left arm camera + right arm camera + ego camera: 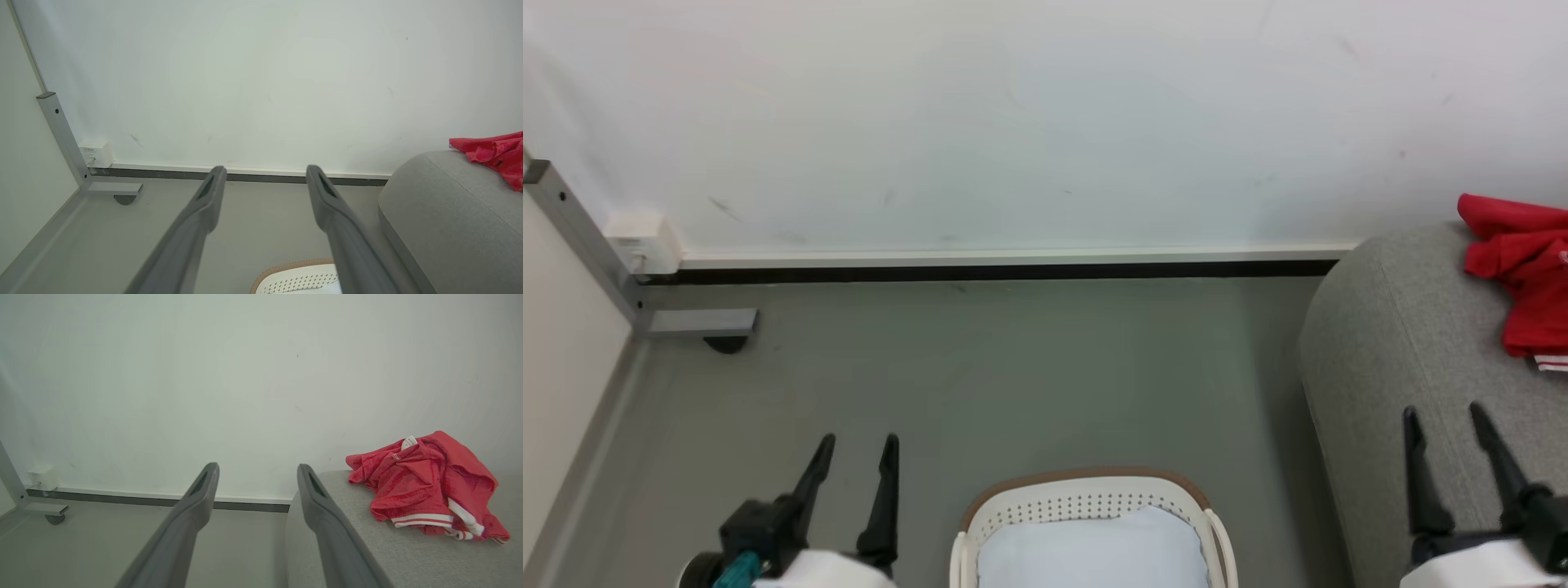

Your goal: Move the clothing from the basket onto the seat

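Observation:
The red clothing [1521, 278] lies crumpled on the grey seat [1396, 351] at the far right, against the wall. Its white stripes and small label show in the right wrist view [429, 484], and a corner of it in the left wrist view [494, 153]. The cream basket [1086, 502] with a brown rim stands on the floor at the bottom centre, a pale blue-white sheet [1094, 551] inside it. My left gripper [858, 445] hangs open left of the basket, holding nothing. My right gripper [1441, 412] is open over the seat's front, short of the clothing.
A white wall with a dark skirting [996, 271] runs along the back. A grey metal frame leg with a caster [698, 327] and a white wall socket [641, 241] stand at the left. Grey floor [980, 376] lies between the basket and the wall.

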You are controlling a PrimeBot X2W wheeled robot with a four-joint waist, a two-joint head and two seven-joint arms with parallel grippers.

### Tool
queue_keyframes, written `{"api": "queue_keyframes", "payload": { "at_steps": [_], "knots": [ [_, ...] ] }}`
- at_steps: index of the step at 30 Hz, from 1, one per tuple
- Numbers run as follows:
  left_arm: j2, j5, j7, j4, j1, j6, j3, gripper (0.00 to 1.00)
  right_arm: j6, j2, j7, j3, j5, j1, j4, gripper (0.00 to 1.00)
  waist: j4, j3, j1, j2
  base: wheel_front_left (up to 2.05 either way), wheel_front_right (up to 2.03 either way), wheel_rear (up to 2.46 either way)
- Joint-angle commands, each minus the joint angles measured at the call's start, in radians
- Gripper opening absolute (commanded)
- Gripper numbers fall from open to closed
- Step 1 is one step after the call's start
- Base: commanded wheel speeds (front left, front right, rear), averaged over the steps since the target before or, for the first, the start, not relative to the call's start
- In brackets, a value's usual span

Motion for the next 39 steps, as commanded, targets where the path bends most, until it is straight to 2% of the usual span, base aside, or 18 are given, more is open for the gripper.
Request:
{"api": "queue_keyframes", "payload": {
  "at_steps": [1, 7, 18, 31, 36, 37, 39],
  "knots": [
    [0.002, 0.033, 0.000, 0.009, 0.032, -0.012, 0.019, 1.00, -0.003, 0.009, 0.001, 0.008, -0.011, 0.029, 0.011, 1.00, 0.017, -0.017, 0.0003, 0.0000, 0.00, 0.00, 0.00],
    [-0.057, 0.093, -0.001, 0.054, 0.112, -0.072, 0.116, 1.00, -0.003, 0.039, 0.001, 0.029, -0.040, 0.082, 0.021, 1.00, 0.029, -0.042, 0.0003, 0.0000, 0.00, 0.00, 0.00],
    [-0.132, 0.196, -0.001, 0.081, 0.142, -0.166, 0.222, 1.00, -0.003, 0.062, 0.001, 0.036, -0.044, 0.107, 0.045, 1.00, 0.019, -0.063, 0.0003, 0.0000, 0.00, 0.00, 0.00],
    [-0.176, 0.268, -0.001, 0.116, 0.145, -0.232, 0.293, 1.00, -0.003, 0.065, 0.001, 0.035, -0.054, 0.100, 0.060, 1.00, 0.007, -0.064, 0.0003, 0.0000, 0.00, 0.00, 0.00],
    [-0.189, 0.263, -0.001, 0.140, 0.143, -0.259, 0.300, 1.00, -0.003, 0.066, 0.001, 0.041, -0.053, 0.099, 0.064, 1.00, 0.007, -0.065, 0.0003, 0.0000, 0.00, 0.00, 0.00],
    [-0.191, 0.268, 0.000, 0.145, 0.133, -0.262, 0.296, 0.00, 0.000, 0.064, 0.000, 0.041, -0.043, 0.100, 0.063, 0.00, 0.007, -0.065, 0.0003, 0.0000, 0.00, 0.00, 0.00],
    [-0.194, 0.268, 0.001, 0.160, 0.139, -0.262, 0.291, 0.00, 0.000, 0.067, 0.000, 0.042, -0.042, 0.104, 0.078, 0.00, 0.007, -0.065, 0.0003, 0.0000, 0.00, 0.00, 0.00]
  ]
}}
